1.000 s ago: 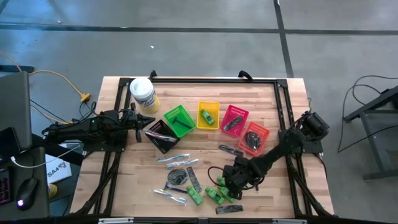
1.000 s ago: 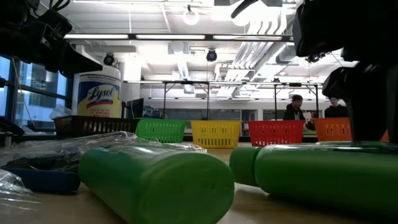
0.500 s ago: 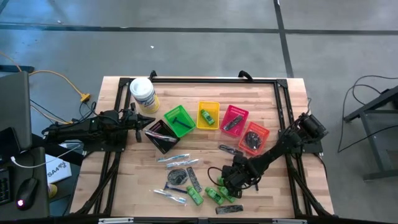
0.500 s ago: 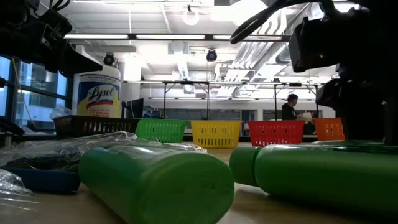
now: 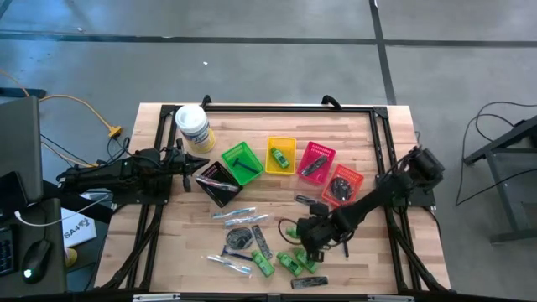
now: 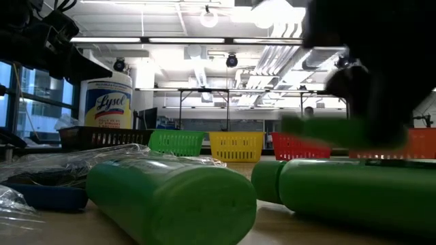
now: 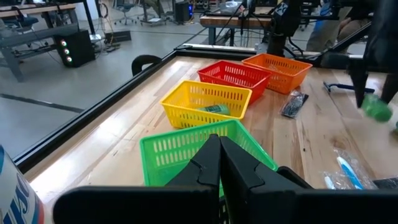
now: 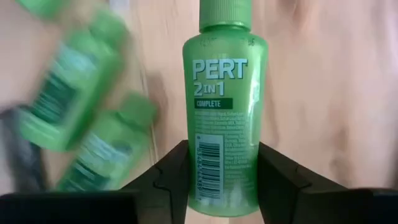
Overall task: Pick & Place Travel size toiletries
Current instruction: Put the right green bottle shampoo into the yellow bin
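The travel size toiletries lie near the table's front edge. They are green mini bottles [image 5: 281, 262], clear-wrapped sticks [image 5: 239, 216], a blue-handled razor [image 5: 237, 255] and dark combs [image 5: 308, 283]. My right gripper [image 5: 304, 235] hangs over them, shut on one green bottle [image 8: 224, 112] marked PERT 2 in 1. The low view shows that bottle [image 6: 334, 133] in the air above two lying bottles [image 6: 170, 194]. My left gripper [image 7: 217, 158] is shut with nothing in it. It waits at the table's left, beside the black basket [image 5: 220, 180]. My right gripper pinches the green bottle's lower body [image 8: 222, 186], near its base, between the two fingers [image 8: 171, 171]; one finger is on each narrow side. The fingers slant down from above. The cap end [image 8: 224, 12] points away past the fingertips. The bottle is lifted clear of the table.
A row of small baskets crosses the table's middle: green [image 5: 243, 162], yellow [image 5: 281, 155] with a bottle inside, pink-red [image 5: 316, 162] and orange [image 5: 344, 184]. A white Lysol tub [image 5: 193, 126] stands at the far left. A black frame [image 5: 285, 106] runs along the far edge.
My right gripper has shut on one green bottle among those near the front edge. It has lifted the bottle clear of the table and rolled its wrist. It has also shifted a little toward the far edge. The other bottles have stayed where they lay.
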`<state>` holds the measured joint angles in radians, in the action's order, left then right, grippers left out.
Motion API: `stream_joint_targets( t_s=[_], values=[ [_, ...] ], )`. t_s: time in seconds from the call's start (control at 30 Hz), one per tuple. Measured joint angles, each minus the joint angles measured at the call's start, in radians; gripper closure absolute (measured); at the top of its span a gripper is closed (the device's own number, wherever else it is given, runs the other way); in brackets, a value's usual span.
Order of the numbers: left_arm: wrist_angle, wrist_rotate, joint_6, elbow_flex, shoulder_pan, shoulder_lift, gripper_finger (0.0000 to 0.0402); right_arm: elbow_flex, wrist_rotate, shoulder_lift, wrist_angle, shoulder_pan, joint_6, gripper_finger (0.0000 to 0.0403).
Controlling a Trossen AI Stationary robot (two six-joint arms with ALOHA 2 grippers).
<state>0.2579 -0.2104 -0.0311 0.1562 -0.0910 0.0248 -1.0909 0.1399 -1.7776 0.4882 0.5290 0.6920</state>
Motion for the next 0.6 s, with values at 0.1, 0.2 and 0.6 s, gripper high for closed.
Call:
stream_joint_targets(
  t_s=[0.1,0.2,0.6],
  values=[
    [0.000,0.000,0.000,0.000,0.000,0.000,0.0402,0.000,0.047,0.075,0.003,-0.020,-0.074,0.0272],
    [0.009,0.000,0.000,0.000,0.000,0.000,0.0402,0.007,0.084,0.179,-0.022,-0.040,-0.168,0.0272],
    [0.009,0.000,0.005,-0.001,0.000,0.000,0.0402,0.523,0.042,0.858,-0.534,-0.225,-0.356,0.0273]
  ],
)
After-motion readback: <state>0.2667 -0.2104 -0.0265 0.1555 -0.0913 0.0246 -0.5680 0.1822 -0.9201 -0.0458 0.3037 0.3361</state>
